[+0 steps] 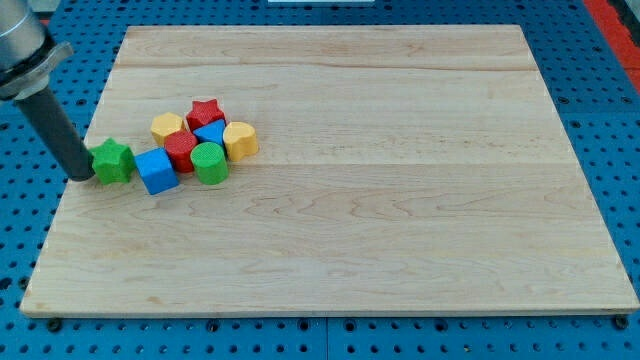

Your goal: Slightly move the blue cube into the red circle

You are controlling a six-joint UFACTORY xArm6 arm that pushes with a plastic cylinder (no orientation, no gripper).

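Note:
The blue cube (156, 171) sits at the left of the wooden board (400, 200), touching the red circle (181, 151) at its upper right. My tip (82, 177) is at the board's left edge, just left of the green star (113, 161), touching it or nearly so. The green star lies between my tip and the blue cube. The rod (55, 125) rises up and to the view's left.
A tight cluster lies right of the cube: a green cylinder (210, 163), a yellow heart-shaped block (240, 140), a second blue block (211, 132), a red star (205, 113) and a yellow block (167, 127). Blue pegboard (600, 60) surrounds the board.

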